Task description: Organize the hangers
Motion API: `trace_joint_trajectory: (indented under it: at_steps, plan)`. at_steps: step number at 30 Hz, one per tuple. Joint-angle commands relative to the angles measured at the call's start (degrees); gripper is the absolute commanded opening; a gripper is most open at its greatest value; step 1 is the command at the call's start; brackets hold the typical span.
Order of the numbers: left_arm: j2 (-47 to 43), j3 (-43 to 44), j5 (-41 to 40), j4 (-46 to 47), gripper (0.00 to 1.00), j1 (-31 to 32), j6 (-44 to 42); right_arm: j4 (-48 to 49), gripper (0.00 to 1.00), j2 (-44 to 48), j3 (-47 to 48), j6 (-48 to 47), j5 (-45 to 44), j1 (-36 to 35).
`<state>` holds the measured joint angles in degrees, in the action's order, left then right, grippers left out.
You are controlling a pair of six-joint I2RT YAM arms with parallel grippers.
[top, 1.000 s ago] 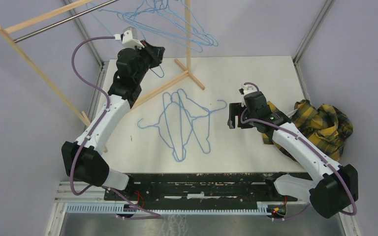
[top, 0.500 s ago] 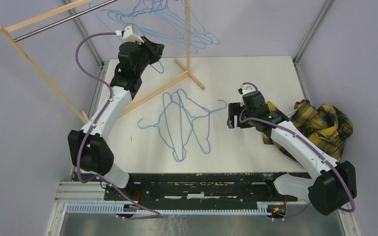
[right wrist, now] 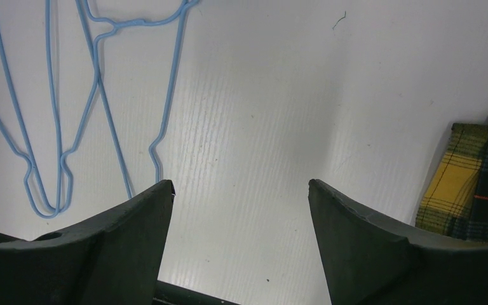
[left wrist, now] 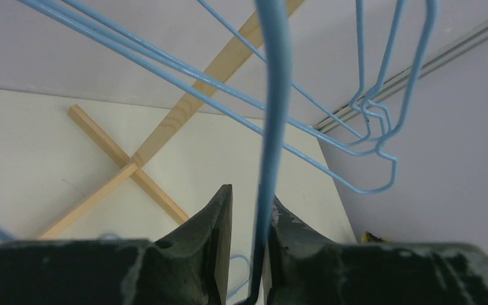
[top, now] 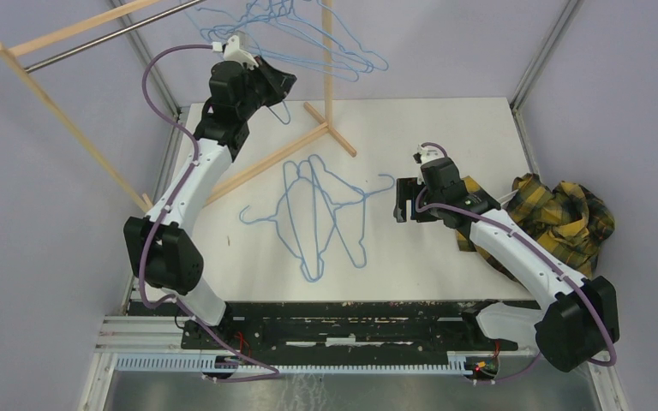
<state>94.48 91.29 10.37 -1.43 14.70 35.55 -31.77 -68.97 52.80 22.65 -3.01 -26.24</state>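
Note:
Several light-blue wire hangers (top: 313, 43) hang from the rack at the top. Several more lie in a pile on the table (top: 319, 214), also in the right wrist view (right wrist: 164, 95). My left gripper (top: 284, 83) is raised close under the hanging ones, opening around one hanger whose hook (top: 284, 117) dangles below it. In the left wrist view that hanger's wire (left wrist: 273, 95) runs up between the narrow jaws of the left gripper (left wrist: 251, 194), against the right finger. My right gripper (top: 401, 201) is open and empty just right of the pile, low over the table (right wrist: 241, 184).
The wooden rack has a metal rod (top: 77, 47), an upright post (top: 328, 60) and a base bar (top: 283, 154) across the far left of the table; the base cross shows in the left wrist view (left wrist: 133, 175). A yellow plaid shirt (top: 565, 214) lies at the right edge (right wrist: 476, 184).
My left arm has shifted a little with the hanger. The right gripper has barely shifted.

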Motion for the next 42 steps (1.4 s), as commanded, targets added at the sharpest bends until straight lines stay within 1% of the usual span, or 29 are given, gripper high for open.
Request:
trace_joint_trajectory:
  at_steps: [1, 2, 3, 4, 5, 10, 11, 12, 13, 14, 17, 23, 27, 31, 34, 37, 42]
  plan:
    - [0.21, 1.64, 3.25, -2.18, 0.35, 0.07, 1.85, 1.82, 0.87, 0.96, 0.32, 0.15, -0.71, -0.03]
    - [-0.48, 1.38, 3.21, -1.85, 0.43, 0.07, 1.65, 1.80, 0.87, 1.08, 0.18, 0.10, -0.81, -0.04]
    - [-1.02, 1.20, 3.06, -1.75, 0.47, 0.09, 1.50, 1.80, 0.87, 1.19, 0.13, 0.01, -0.78, -0.04]
    - [-1.55, 1.07, 2.89, -1.73, 0.54, 0.09, 1.27, 1.81, 0.87, 1.20, 0.15, -0.09, -0.71, -0.04]
    - [-2.17, 1.01, 2.60, -1.80, 0.58, 0.07, 1.00, 1.80, 0.87, 1.13, 0.20, -0.07, -0.62, -0.03]
    - [-4.99, 0.87, 1.26, -4.02, 0.75, 0.03, -0.85, 1.98, 0.87, 0.94, -0.16, 0.06, 0.09, -0.04]
    - [-5.73, 0.65, 0.67, -4.62, 0.82, 0.01, -1.24, 2.12, 0.87, 0.94, -0.29, 0.09, 0.21, 0.02]
    - [-6.60, 0.29, 0.11, -5.22, 0.93, -0.02, -1.84, 2.22, 0.87, 0.94, -0.39, 0.14, 0.37, -0.04]
    - [-7.54, -0.17, -0.72, -5.76, 0.98, 0.00, -2.52, 2.24, 0.87, 0.88, -0.46, 0.12, 0.48, -0.05]
    - [-8.53, -0.70, -1.40, -6.27, 1.00, -0.02, -3.29, 2.24, 0.87, 0.78, -0.51, 0.13, 0.58, -0.04]
    - [-11.63, -2.40, -3.37, -7.45, 0.99, -0.11, -5.29, 2.09, 0.88, 0.34, -0.66, -0.13, 0.49, -0.02]
    - [-16.81, -4.82, -3.95, -9.74, 0.99, -0.81, -8.06, 2.47, 0.88, -1.04, -1.21, 0.08, 0.79, -0.03]
    - [-20.83, -8.39, -7.78, -12.55, 0.99, -1.14, -10.30, 3.49, 0.87, -2.70, -1.53, 1.16, 2.53, -0.03]
    - [-26.02, -14.37, -9.33, -13.76, 0.99, -1.42, -10.67, 5.65, 0.78, -6.81, -1.48, 2.58, 5.91, -0.13]
    - [-29.70, -19.01, -9.05, -14.85, 0.99, -1.50, -10.45, 6.98, 0.74, -11.01, -0.20, 2.70, 7.27, -0.56]
    - [-33.13, -23.66, -9.00, -16.04, 1.00, -1.52, -10.33, 7.98, 0.71, -15.68, 2.42, 2.68, 8.25, -1.08]
    - [-38.43, -31.66, -8.88, -17.67, 0.96, -1.50, -9.97, 8.57, 0.62, -22.70, 9.38, 2.98, 10.72, -2.73]
